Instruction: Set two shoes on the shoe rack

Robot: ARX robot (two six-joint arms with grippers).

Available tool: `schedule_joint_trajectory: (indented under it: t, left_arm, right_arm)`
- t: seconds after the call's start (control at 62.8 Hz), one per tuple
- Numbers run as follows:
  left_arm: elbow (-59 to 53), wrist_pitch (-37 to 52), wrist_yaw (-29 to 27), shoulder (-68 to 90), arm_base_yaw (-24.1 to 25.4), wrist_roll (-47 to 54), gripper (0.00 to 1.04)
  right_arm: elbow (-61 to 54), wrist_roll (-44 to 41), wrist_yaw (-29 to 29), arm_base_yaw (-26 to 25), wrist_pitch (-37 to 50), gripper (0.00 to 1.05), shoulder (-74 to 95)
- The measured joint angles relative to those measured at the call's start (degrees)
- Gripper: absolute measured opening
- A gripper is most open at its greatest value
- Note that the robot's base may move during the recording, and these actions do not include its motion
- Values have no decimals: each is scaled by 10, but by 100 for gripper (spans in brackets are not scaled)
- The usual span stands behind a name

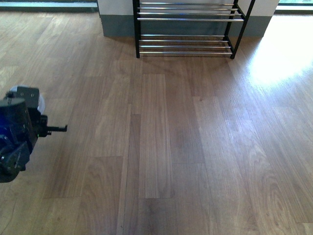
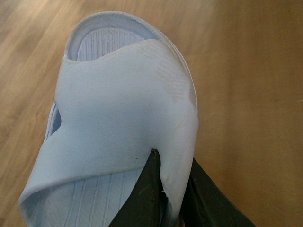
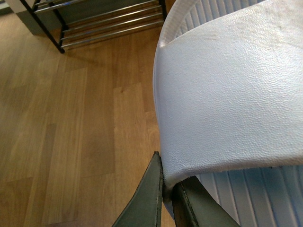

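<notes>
Left jaws pinch one slide [image 2: 118, 118]; right jaws pinch second slide [image 3: 227, 94]; one rack [image 1: 186, 19].

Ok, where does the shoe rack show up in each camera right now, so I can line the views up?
Front view: shoe rack at the top centre.
Left wrist view: not in it; the pale blue slide in the left claw fills it.
Right wrist view: in it, across the wood floor beyond the second slide in the right claw.
Shared landmark: the wood floor.
</notes>
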Motion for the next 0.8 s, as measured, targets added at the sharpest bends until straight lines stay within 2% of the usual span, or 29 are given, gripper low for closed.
schedule_joint_trajectory:
  t: [0.111,0.159,0.287,0.35,0.541,0.796]
  left_arm:
    - [-207,-77,-36,-254,-83,-28,6]
    - [-263,-117,-56,-354,-109,-38,6]
    - [-312,-265,-158,-578,-192,-76,6]
    - [-312,-355,-196,-706,-268,-95,5]
    - [-303,-493,-271,-837,-377,-134,5]
    - [-295,-615,-312,-899,-435,-210,5]
  right_arm:
    - [0,0,0,0,0,2,0]
    - [0,0,0,0,0,2,0]
    - [0,0,0,0,0,2,0]
    - [0,0,-1,1,0,2,0]
    - [0,0,1,0,0,2,0]
    - [0,0,1,0,0,2,0]
